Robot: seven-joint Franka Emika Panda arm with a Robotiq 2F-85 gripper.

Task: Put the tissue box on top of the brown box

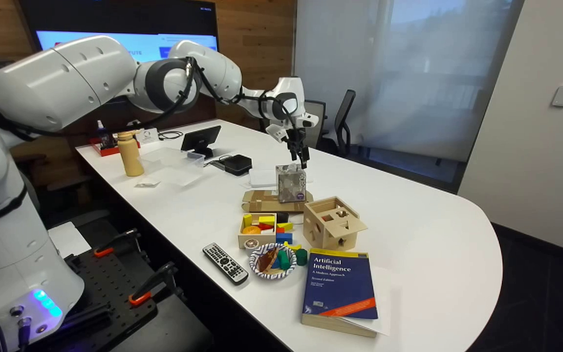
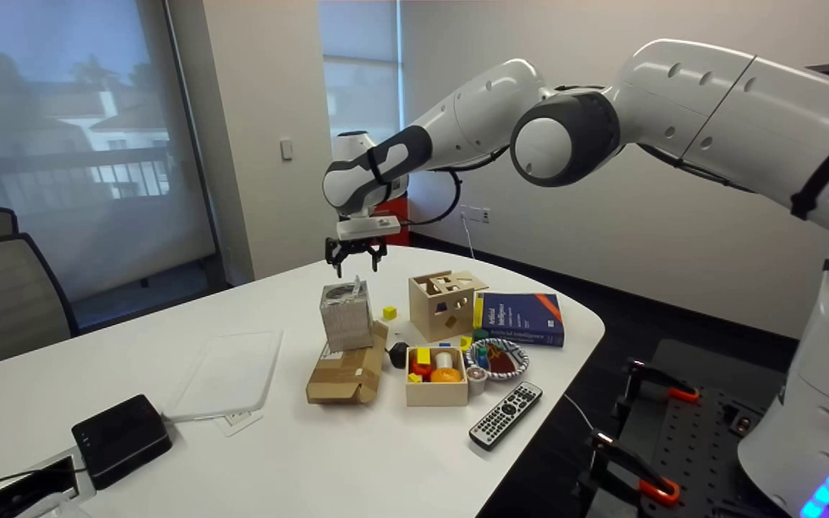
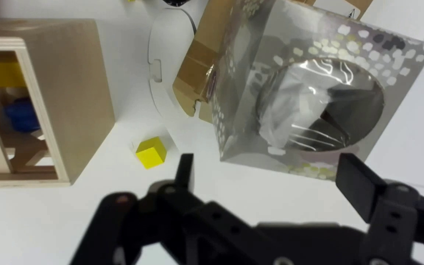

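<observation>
Tissue box (image 2: 347, 318) standing on the brown box (image 2: 344, 375), claw (image 2: 357, 271) spread higher than both, wooden crate (image 2: 429, 314) nearby

The glossy white, tubular robot arm (image 1: 61, 83) has charcoal bands (image 1: 154, 84), round recesses and a strapped-on black cable (image 1: 183, 100) — its base (image 1: 12, 271), beyond the edge of the white table (image 1: 423, 225), shows blue lights (image 1: 47, 303). The black gripper (image 3: 266, 171) has screw-dotted links (image 3: 217, 223).

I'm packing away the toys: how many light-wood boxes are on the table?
2: the taller shape-cutout crate, beside the blue book, and the low open box of coloured pieces, near the patterned bowl. Both exterior views show these two; hidden extras seem unlikely.
</observation>
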